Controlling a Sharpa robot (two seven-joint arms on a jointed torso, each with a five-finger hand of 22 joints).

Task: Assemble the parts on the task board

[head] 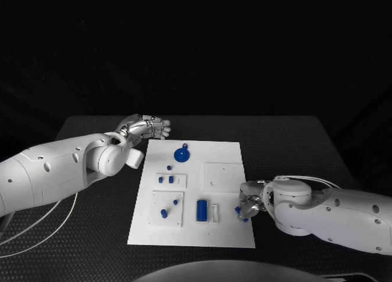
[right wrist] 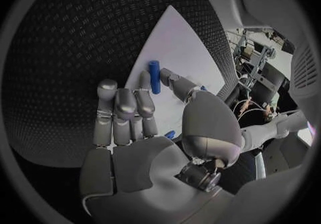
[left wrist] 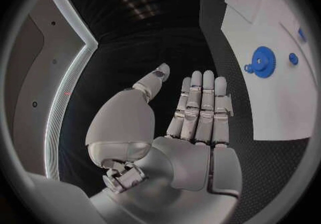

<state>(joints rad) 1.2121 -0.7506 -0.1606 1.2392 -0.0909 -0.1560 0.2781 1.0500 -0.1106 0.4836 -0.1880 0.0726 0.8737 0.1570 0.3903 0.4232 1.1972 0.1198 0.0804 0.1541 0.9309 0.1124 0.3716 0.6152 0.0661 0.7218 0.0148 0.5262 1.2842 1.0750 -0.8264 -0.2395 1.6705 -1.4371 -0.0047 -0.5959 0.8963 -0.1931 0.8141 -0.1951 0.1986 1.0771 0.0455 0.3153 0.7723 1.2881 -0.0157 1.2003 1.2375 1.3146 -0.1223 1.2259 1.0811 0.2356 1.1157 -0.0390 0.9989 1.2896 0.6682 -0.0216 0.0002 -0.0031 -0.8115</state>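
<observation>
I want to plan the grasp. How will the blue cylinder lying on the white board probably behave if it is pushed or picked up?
The blue cylinder looks round and lies on its side on the white board, so a sideways push would probably roll it. It seems solid and stiff, likely light. Its smooth surface may slip in a loose pinch.

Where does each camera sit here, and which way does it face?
Head view: on the head, looking down at the board; both arms show.
Left wrist view: behind the open left hand, facing the table beside the board, blue gear.
Right wrist view: behind the right hand, over the board.
Head and left wrist share the gear.
</observation>
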